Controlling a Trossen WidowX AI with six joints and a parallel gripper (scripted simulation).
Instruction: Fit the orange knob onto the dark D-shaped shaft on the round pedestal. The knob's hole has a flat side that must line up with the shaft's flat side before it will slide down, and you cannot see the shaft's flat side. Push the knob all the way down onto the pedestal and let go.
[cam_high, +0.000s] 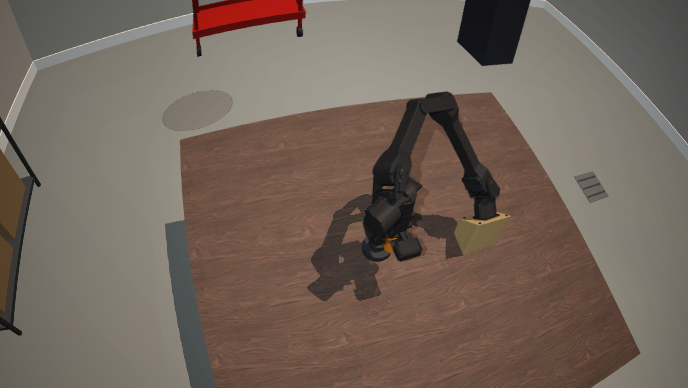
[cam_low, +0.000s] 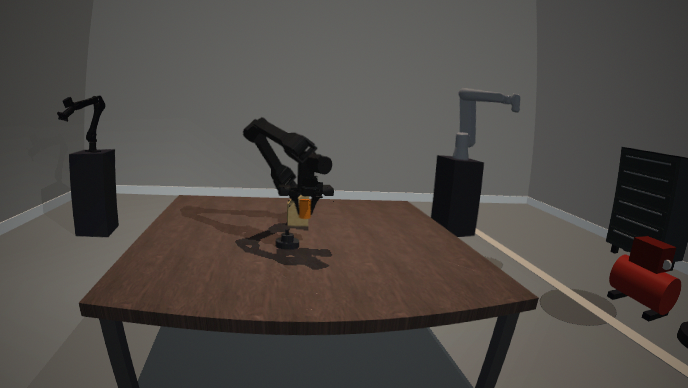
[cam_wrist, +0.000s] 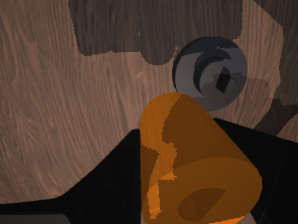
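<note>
Tool (cam_high: 387, 245) (cam_low: 306, 209) (cam_wrist: 174, 131) grasping orange knob (cam_high: 388, 245) (cam_low: 305, 208) (cam_wrist: 185, 135) | knob raised, off shaft (cam_low: 287, 231) (cam_wrist: 224, 80) | pedestal (cam_high: 370, 251) (cam_low: 287, 243) (cam_wrist: 187, 75) on table (cam_high: 280, 200) (cam_low: 320, 295) (cam_wrist: 100, 95)

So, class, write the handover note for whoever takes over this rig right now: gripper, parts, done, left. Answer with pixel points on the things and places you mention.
Gripper (cam_low: 306, 212) (cam_wrist: 174, 131): shut on the knob, above the table (cam_high: 280, 190) (cam_low: 380, 260) (cam_wrist: 60, 100).
Knob (cam_high: 388, 245) (cam_low: 305, 208) (cam_wrist: 185, 135): held up off the pedestal, not on the shaft.
Pedestal (cam_high: 376, 256) (cam_low: 287, 244) (cam_wrist: 187, 75): standing on the table; its shaft (cam_wrist: 223, 80) is bare.
Done: knob grasped and lifted.
Left: centre it over the shaft, line up the flats, push it fully down, let go.
Caution: how the flats line up cannot be told from here; turning the knob may be needed.
</note>
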